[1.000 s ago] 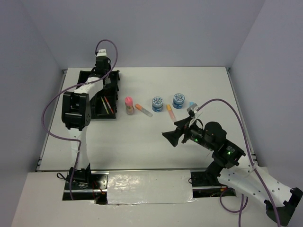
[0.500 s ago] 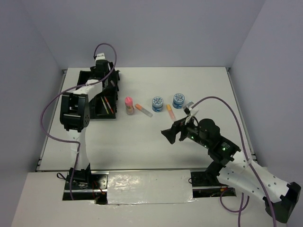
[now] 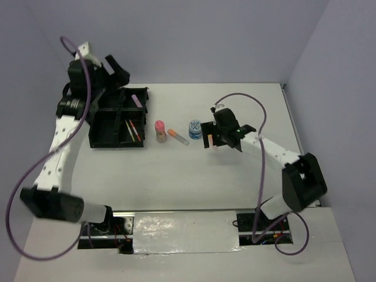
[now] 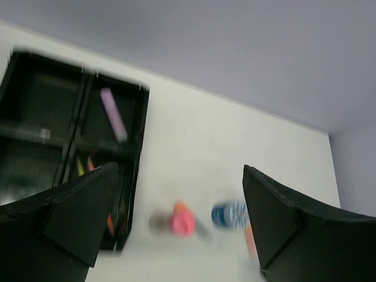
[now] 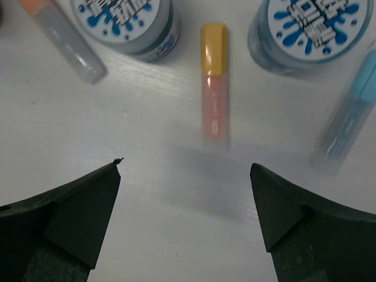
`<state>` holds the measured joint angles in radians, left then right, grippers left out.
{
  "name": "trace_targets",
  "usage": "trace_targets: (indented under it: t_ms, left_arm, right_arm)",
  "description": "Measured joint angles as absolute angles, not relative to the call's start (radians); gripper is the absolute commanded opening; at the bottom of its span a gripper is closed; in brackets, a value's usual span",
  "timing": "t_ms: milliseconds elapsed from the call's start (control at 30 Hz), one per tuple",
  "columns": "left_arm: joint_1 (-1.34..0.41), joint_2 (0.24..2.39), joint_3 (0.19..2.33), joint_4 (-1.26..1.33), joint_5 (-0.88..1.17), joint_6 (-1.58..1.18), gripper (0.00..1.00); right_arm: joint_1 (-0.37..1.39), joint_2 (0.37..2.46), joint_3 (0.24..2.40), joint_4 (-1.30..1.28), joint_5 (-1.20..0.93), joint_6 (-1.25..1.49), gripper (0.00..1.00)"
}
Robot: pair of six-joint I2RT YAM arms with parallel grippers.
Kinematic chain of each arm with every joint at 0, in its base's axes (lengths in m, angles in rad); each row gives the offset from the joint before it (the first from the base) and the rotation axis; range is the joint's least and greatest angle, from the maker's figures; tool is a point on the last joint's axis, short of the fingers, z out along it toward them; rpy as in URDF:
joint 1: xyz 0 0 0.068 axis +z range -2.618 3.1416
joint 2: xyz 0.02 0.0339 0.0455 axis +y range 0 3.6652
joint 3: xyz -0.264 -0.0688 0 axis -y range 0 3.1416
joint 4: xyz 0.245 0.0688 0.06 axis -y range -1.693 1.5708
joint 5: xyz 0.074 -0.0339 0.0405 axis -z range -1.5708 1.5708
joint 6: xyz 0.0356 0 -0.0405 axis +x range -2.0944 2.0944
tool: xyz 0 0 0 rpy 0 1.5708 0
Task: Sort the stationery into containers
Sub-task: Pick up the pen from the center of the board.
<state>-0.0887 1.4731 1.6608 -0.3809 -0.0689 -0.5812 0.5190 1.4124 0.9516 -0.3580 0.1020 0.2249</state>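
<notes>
The black four-compartment tray (image 3: 96,125) sits at the back left. A pink marker (image 3: 136,100) lies in its far right compartment and thin pens (image 3: 134,130) in its near right one. My left gripper (image 3: 117,71) hangs open high above the tray's back edge, holding nothing. On the table stand a pink-capped tube (image 3: 159,130), an orange-capped marker (image 3: 178,137) and a blue tin (image 3: 195,127). My right gripper (image 5: 185,165) is open, low over an orange marker (image 5: 214,82). That marker lies between two tins (image 5: 124,17) (image 5: 311,26), with a light-blue marker (image 5: 349,114) to its right.
The left wrist view is blurred. It shows the tray (image 4: 141,135), the pink marker (image 4: 113,113), the tube (image 4: 182,222) and a tin (image 4: 230,214) far below the open left gripper (image 4: 180,170). Purple-grey walls close the table on three sides.
My left gripper opened and rose up and back from the tray, where the pink marker now lies. My right arm swung forward and left to the row of markers and tins.
</notes>
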Motion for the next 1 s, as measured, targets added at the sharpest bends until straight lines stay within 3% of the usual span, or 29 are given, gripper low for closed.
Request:
trace_targets:
  t_ms: [200, 300, 467, 667, 700, 733, 1000]
  left_arm:
    - [-0.103, 1.066, 1.310, -0.581, -0.012, -0.548, 0.99]
    - [-0.108, 0.964, 1.237, -0.638, -0.010, -0.477, 0.99]
    - [-0.142, 0.836, 1.113, -0.647, -0.014, -0.417, 0.99]
    - [-0.149, 0.828, 1.015, -0.615, -0.005, -0.399, 0.99]
    - [-0.149, 0.839, 1.003, -0.608, -0.005, -0.396, 0.99]
    - [-0.149, 0.849, 0.992, -0.604, -0.005, -0.395, 0.99]
    - [-0.147, 0.842, 0.958, -0.589, 0.043, -0.391, 0.99]
  right_arm:
    - [0.457, 1.684, 1.130, -0.389, 0.097, 0.142, 0.87]
    - [0.440, 1.763, 1.152, -0.406, 0.093, 0.121, 0.82]
    - [0.439, 1.878, 1.201, -0.443, 0.077, 0.105, 0.65]
    - [0.447, 1.884, 1.213, -0.454, 0.073, 0.106, 0.32]
    - [0.450, 1.884, 1.209, -0.451, 0.078, 0.105, 0.13]
    - [0.451, 1.881, 1.206, -0.448, 0.082, 0.104, 0.02]
    - [0.480, 1.721, 1.016, -0.397, 0.068, 0.164, 0.00]
